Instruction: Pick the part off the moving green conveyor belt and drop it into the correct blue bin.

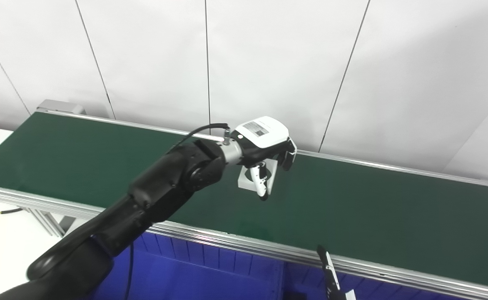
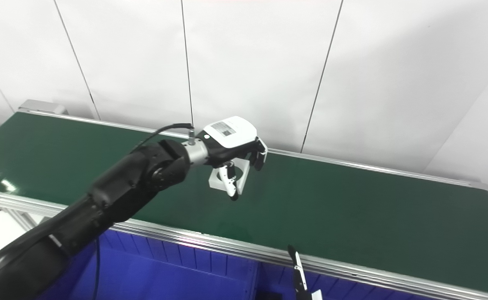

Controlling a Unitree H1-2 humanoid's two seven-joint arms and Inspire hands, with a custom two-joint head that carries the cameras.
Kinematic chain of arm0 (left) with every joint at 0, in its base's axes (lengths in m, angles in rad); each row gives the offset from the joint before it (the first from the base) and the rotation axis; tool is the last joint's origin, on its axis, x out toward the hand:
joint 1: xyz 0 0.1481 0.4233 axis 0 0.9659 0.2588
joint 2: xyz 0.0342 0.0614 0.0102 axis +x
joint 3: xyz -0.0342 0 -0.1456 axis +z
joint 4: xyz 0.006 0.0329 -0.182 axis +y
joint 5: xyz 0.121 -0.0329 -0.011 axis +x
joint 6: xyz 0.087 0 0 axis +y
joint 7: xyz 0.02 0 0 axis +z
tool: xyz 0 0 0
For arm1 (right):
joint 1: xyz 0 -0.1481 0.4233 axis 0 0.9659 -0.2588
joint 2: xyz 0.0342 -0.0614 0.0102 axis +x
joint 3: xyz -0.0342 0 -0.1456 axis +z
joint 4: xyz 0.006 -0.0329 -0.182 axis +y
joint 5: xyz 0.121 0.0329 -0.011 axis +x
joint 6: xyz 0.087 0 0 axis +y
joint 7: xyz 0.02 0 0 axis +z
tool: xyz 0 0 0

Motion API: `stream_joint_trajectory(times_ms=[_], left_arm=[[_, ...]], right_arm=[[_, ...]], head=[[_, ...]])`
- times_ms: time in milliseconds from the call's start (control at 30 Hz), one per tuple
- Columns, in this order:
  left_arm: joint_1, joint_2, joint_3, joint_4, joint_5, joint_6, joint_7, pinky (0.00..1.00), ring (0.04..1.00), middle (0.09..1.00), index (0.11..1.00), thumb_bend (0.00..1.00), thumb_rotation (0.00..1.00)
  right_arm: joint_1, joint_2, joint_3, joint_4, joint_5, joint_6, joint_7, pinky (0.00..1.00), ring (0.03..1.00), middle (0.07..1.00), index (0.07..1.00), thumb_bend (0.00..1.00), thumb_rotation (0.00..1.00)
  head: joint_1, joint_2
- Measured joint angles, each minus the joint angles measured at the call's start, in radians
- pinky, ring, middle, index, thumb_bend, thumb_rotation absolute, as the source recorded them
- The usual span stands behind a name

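Note:
A white block part (image 1: 250, 180) with a round hole is on the green conveyor belt (image 1: 373, 208), near its middle. My left hand (image 1: 267, 156) reaches over it from the left on a long black arm. The thumb (image 1: 261, 183) lies across the part's front face, and the fingers (image 1: 287, 159) curl down behind its far right corner, so the part is enclosed between them. Whether it is off the belt I cannot tell. Of my right hand (image 1: 329, 273) only a thin black-and-white tip shows at the bottom edge.
Blue bins (image 1: 210, 271) stand below the belt's near aluminium rail (image 1: 269, 250), with a divider wall (image 1: 283, 277) between two of them. A white panelled wall runs behind the belt. A white surface (image 1: 2, 246) and a cable lie at the left.

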Motion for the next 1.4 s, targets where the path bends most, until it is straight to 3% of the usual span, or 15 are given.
stream_joint_trajectory(times_ms=[67, 133, 200, 400, 667, 900, 1133, 1400], left_arm=[[0.019, 0.016, 0.012, -0.036, -0.002, 0.004, -0.028, 0.39, 0.419, 0.508, 0.506, 0.50, 0.00], [0.036, 0.033, 0.024, -0.075, -0.003, 0.011, -0.062, 0.37, 0.412, 0.506, 0.511, 0.50, 0.00], [0.054, 0.046, 0.044, -0.117, -0.019, 0.014, -0.081, 0.36, 0.409, 0.507, 0.511, 0.50, 0.00], [0.108, 0.078, 0.075, -0.232, -0.025, 0.024, -0.148, 0.36, 0.405, 0.491, 0.527, 0.50, 0.00], [0.290, 0.112, 0.121, -0.346, -0.044, 0.015, -0.163, 0.35, 0.397, 0.510, 0.521, 0.50, 0.00], [0.422, 0.114, 0.165, -0.361, -0.040, 0.009, -0.105, 0.35, 0.403, 0.520, 0.514, 0.50, 0.00], [0.515, 0.125, 0.218, -0.356, -0.036, 0.011, -0.060, 0.38, 0.418, 0.520, 0.503, 0.50, 0.00], [0.648, 0.119, 0.244, -0.218, 0.027, 0.005, 0.100, 0.39, 0.423, 0.527, 0.500, 0.50, 0.00]], right_arm=[[0.001, -0.005, -0.016, -0.022, 0.004, 0.000, 0.013, 1.00, 0.983, 0.966, 0.975, 0.83, 1.00], [0.001, -0.012, -0.037, -0.048, 0.008, 0.000, 0.033, 1.00, 0.973, 0.965, 0.971, 0.83, 1.00], [0.001, -0.014, -0.057, -0.063, 0.014, 0.000, 0.057, 1.00, 0.971, 0.963, 0.964, 0.83, 1.00], [0.013, -0.015, -0.122, -0.090, 0.059, 0.000, 0.143, 0.99, 0.983, 0.963, 0.972, 0.84, 1.00], [0.025, -0.018, -0.193, -0.100, 0.068, 0.000, 0.220, 0.99, 0.975, 0.972, 0.989, 0.80, 1.00], [0.025, -0.003, -0.246, -0.109, 0.119, 0.000, 0.303, 1.00, 0.965, 0.967, 0.995, 0.78, 1.00], [0.026, 0.007, -0.278, -0.108, 0.114, 0.000, 0.332, 0.99, 0.962, 0.976, 1.000, 0.78, 1.00], [0.037, 0.014, -0.310, -0.108, 0.120, 0.000, 0.373, 1.00, 0.972, 0.972, 1.000, 0.78, 1.00]], head=[[0.047, 0.060], [0.051, 0.064], [0.101, 0.086], [0.211, 0.097], [0.255, 0.115], [0.304, 0.097], [0.319, 0.090], [0.333, 0.087]])
